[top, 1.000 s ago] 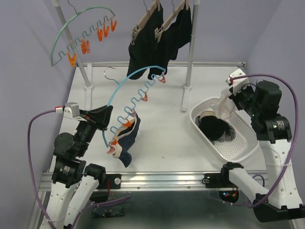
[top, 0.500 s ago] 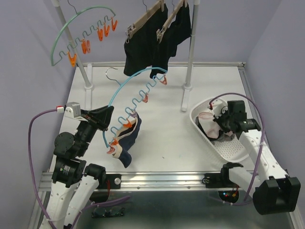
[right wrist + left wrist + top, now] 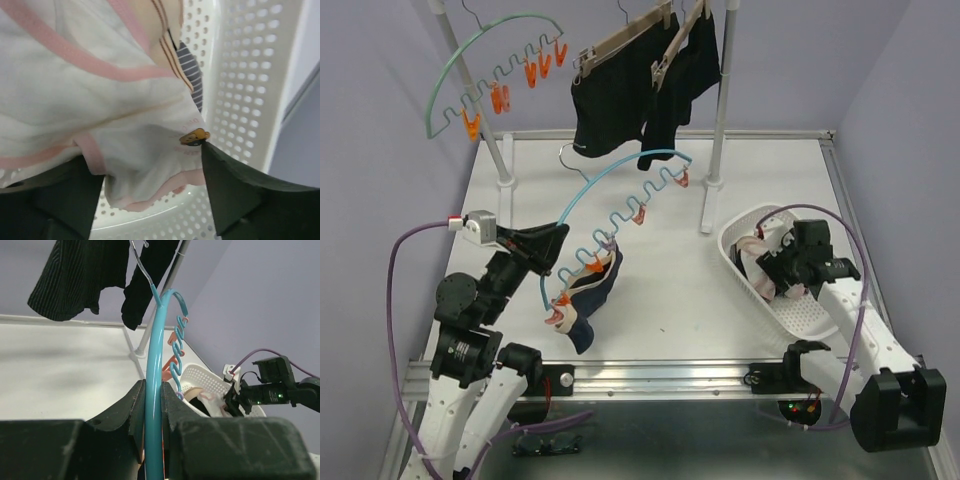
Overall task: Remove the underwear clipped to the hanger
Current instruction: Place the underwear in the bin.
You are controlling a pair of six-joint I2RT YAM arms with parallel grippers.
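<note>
A teal wire hanger (image 3: 605, 172) with orange clips (image 3: 640, 215) arcs above the table, and my left gripper (image 3: 552, 240) is shut on its lower part. The left wrist view shows the hanger's bar (image 3: 156, 350) pinched between that gripper's (image 3: 154, 390) jaws. Navy underwear with a beige waistband (image 3: 592, 290) hangs clipped at the hanger's low end. My right gripper (image 3: 775, 268) is down in the white basket (image 3: 815, 318). It (image 3: 145, 165) stands open, with pale pink-trimmed underwear (image 3: 100, 100) lying loose between its fingers. That pale garment (image 3: 760, 248) rests in the basket on darker ones.
At the back, black shorts (image 3: 610, 110) hang on wooden clip hangers from a rack with two upright poles (image 3: 718, 120). A green hanger with orange clips (image 3: 490, 60) hangs at the back left. The basket's perforated wall (image 3: 245, 75) is close around the right gripper.
The right arm has dropped into the basket and its jaws have opened, letting go of the pale underwear. The left gripper has swung the teal hanger's top to the right.
</note>
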